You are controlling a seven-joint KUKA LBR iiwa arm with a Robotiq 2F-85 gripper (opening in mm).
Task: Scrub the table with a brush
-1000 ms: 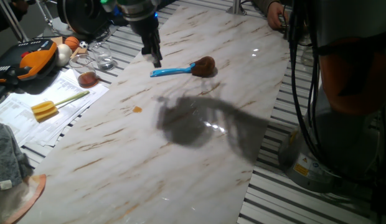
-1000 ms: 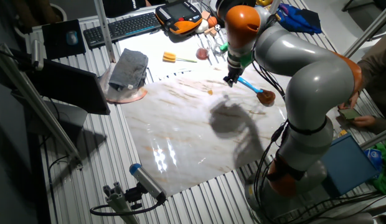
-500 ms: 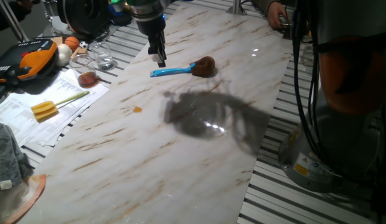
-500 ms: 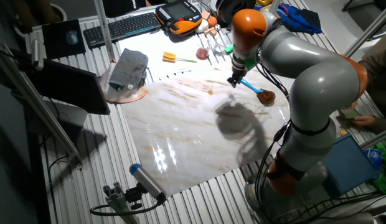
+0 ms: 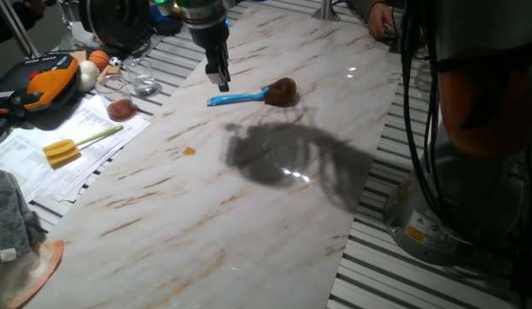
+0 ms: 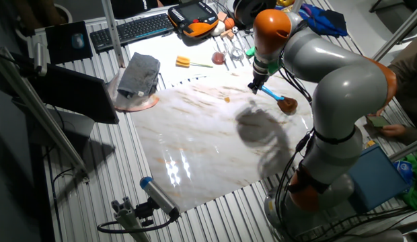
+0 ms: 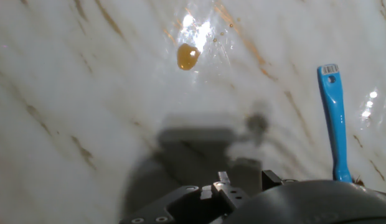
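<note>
Here the brush [image 5: 249, 94] lies flat on the marble-look table [image 5: 249, 215], its blue handle [image 7: 335, 124] pointing well to one side of the orange spot [image 5: 190, 152] and its brown bristle head [image 5: 282, 90] at the end away from it. The gripper [image 5: 220, 80] hangs well above the table beside the handle's tip, not touching the brush; its fingers look close together and carry nothing, though how far they are parted cannot be told. In the hand view the spot [image 7: 187, 56] is a small amber blob on the glossy slab, well apart from the handle. Beyond the table's edge from the brush, on the slatted metal surface, stand clear glasses [image 5: 142, 79]; one low glass [image 5: 121, 109] holds something reddish-brown, and what the others hold cannot be made out. Near them lies a yellow-headed tool [image 5: 62, 152] on papers [image 5: 43, 163], and an orange handheld controller [image 5: 45, 79] sits just past the glasses
</note>
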